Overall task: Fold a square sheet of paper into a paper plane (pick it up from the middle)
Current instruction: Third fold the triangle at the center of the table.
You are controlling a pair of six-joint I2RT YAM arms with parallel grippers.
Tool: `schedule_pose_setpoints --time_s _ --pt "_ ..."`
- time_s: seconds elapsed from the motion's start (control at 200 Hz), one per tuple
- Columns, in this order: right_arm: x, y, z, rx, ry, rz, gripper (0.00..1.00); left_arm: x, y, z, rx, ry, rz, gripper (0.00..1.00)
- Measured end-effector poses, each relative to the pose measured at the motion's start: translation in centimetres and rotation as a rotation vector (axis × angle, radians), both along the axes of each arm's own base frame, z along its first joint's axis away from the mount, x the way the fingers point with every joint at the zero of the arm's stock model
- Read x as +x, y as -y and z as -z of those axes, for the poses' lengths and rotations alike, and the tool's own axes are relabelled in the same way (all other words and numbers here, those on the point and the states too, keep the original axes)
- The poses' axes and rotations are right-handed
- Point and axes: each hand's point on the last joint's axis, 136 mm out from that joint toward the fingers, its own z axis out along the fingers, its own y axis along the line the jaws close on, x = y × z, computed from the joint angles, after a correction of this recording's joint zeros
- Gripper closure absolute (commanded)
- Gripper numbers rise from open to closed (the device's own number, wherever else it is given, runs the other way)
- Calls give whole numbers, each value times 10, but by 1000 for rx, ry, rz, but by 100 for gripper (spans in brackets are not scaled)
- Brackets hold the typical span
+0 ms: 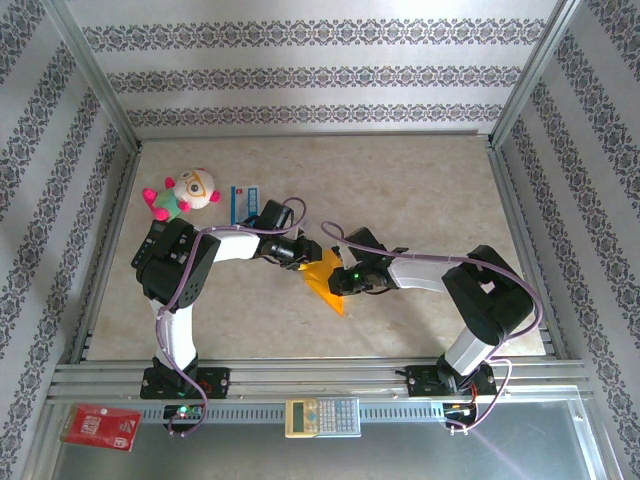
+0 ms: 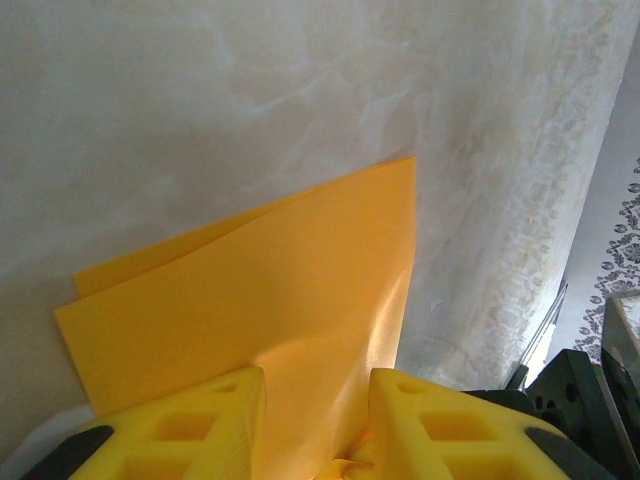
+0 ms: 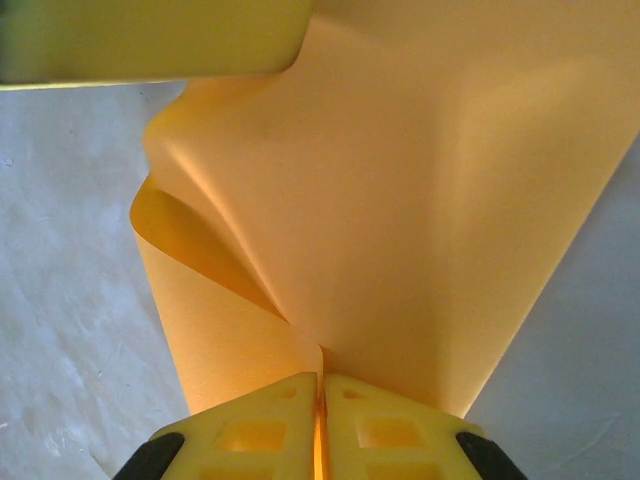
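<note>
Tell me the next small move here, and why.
Probably close the left claw on the paper. Its fingers stand apart with the doubled sheet running between them, while the right claw is pinched shut on the paper, which bulges in a loose curl. A second grip would likely let the two arms pull that fold flat.

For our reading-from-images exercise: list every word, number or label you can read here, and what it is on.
Red packet: white print, too small to read.
Calculator: key markings too small to read.
Blue-and-white packet: print blurred, unreadable.
Orange paper: plain, no text.
</note>
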Motion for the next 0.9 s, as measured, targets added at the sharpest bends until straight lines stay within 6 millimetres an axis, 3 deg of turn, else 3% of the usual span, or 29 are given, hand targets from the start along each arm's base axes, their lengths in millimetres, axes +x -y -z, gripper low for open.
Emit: schedule_pose_setpoints --time_s 0.899 --pt "2 3 1 -6 -1 -12 90 1 1 0 -6 -3 4 66"
